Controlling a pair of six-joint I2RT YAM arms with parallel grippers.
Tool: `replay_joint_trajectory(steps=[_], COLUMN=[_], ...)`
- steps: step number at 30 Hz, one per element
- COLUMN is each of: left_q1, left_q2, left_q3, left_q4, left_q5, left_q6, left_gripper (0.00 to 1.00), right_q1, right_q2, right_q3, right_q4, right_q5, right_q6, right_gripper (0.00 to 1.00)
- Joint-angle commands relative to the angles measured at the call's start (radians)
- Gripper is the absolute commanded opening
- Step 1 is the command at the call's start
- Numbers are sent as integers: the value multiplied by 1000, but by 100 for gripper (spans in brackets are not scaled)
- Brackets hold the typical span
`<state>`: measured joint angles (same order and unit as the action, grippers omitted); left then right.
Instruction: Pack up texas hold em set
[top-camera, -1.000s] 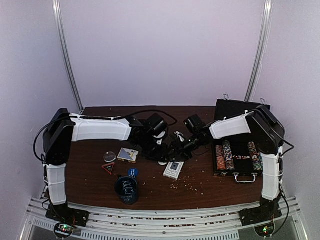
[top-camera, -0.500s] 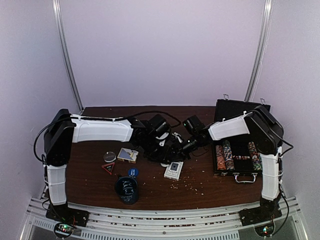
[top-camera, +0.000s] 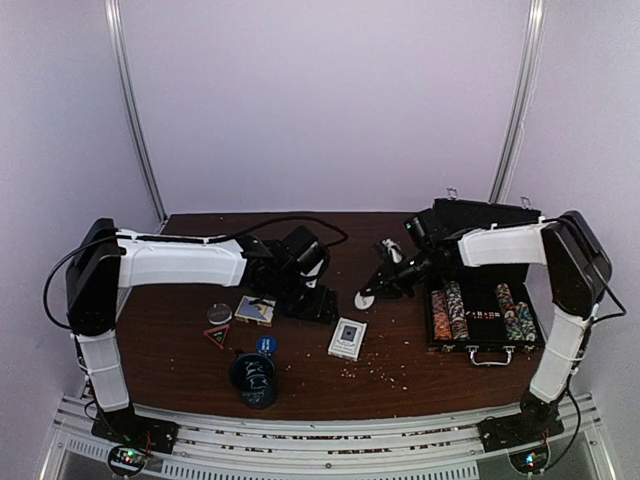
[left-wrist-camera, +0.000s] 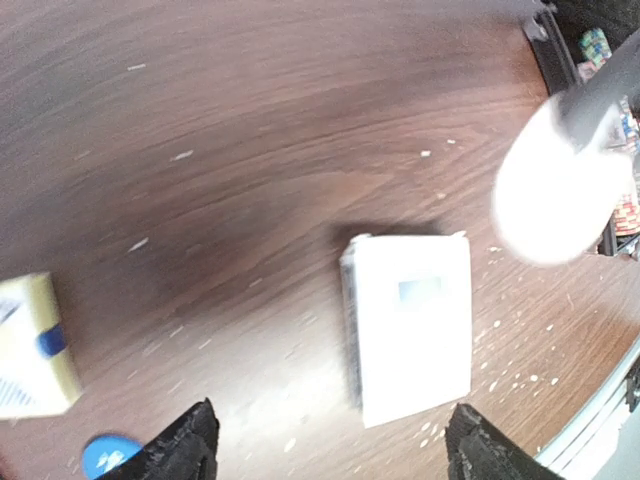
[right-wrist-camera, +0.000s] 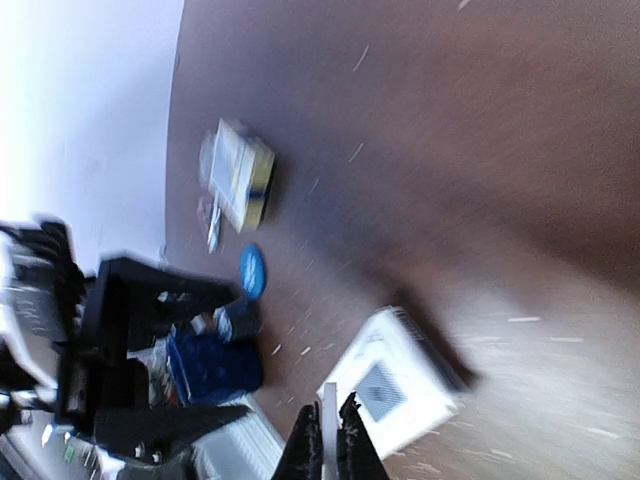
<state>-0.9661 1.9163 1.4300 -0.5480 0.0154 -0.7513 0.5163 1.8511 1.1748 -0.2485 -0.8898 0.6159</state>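
Low in the top view, the boxed card deck (top-camera: 347, 338) lay flat on the table (top-camera: 180, 372), not yet packed. Just above it in frame, our left gripper (left-wrist-camera: 335, 455) hovered with its jaws wide, holding nothing. Our right gripper (right-wrist-camera: 328, 440) pinched the white dealer button (top-camera: 366, 298) on edge, probably so it could go rightward to the open case (top-camera: 483, 346), where chip rolls (top-camera: 450, 310) sat.
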Motion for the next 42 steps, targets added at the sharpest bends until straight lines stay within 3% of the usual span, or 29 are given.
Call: replay_joint_trajectory(steps=[1, 8, 13, 17, 28, 35, 42], left_q1=[10, 30, 45, 53, 63, 64, 67], left_q2=[-105, -182, -186, -180, -167, -147, -143], left_q3=[-101, -224, -235, -237, -233, -220, -220], left_q4=[10, -1, -23, -28, -46, -64, -69], left_q5=[-86, -107, -110, -108, -110, -109, -109], left_q6=[-79, -155, -172, -172, -182, -177, -173], left_gripper=[80, 77, 75, 74, 64, 64, 64], right_q1=[-184, -568, -698, -719, -703, -618, -613], right_q2=[-186, -417, -437, -477, -511, -495, -465], right_q3=[-73, -286, -311, -338, -475, -512, -518], right_q4=[-142, -219, -331, -345, -338, -305, -226], right_q5=[256, 333, 461, 554, 409, 400, 412], right_q6=[-74, -128, -200, -200, -204, -205, -208], right_gripper=[0, 0, 0, 0, 0, 0, 0])
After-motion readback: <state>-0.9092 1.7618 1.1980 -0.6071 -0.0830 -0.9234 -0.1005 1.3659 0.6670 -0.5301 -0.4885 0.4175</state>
